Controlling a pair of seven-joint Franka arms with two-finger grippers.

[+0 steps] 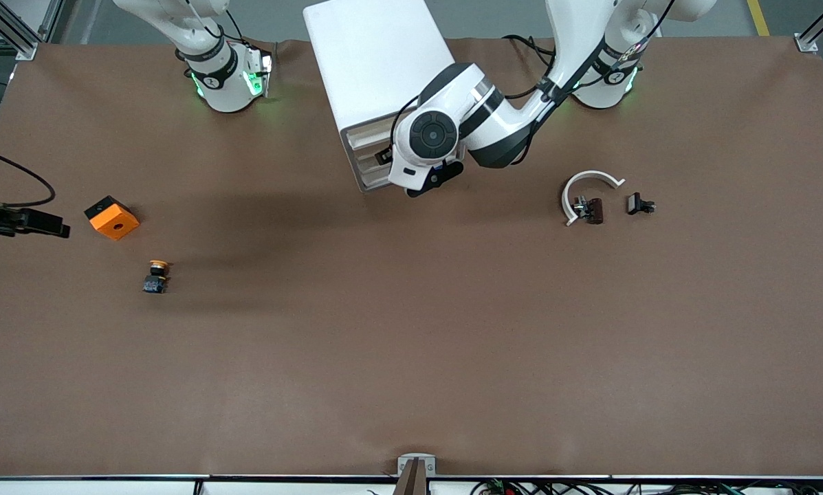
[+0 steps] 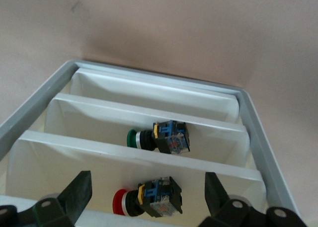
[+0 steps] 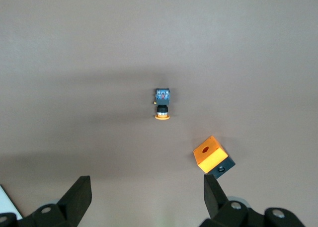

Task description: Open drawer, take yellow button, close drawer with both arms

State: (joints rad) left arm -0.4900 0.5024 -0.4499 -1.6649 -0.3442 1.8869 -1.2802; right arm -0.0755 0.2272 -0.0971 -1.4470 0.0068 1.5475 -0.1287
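The white cabinet (image 1: 377, 62) stands near the robots' bases in the middle of the table. Its four slotted drawer fronts face the front camera and all look pushed in; the uppermost drawer (image 1: 364, 135) is partly hidden by the left arm. My left gripper (image 1: 385, 157) is open right at the drawer fronts (image 2: 146, 180). Through the slots I see a red-capped button (image 2: 144, 199) and a green-capped one (image 2: 159, 137). The orange-yellow button (image 1: 157, 275) lies on the table toward the right arm's end (image 3: 162, 104). My right gripper (image 1: 57, 227) is open, empty and high over that end (image 3: 147, 183).
An orange cube with a dark hole (image 1: 112, 217) sits beside the button, farther from the front camera (image 3: 212, 157). A white ring piece (image 1: 590, 185) and two small black clips (image 1: 593, 210) (image 1: 639, 203) lie toward the left arm's end.
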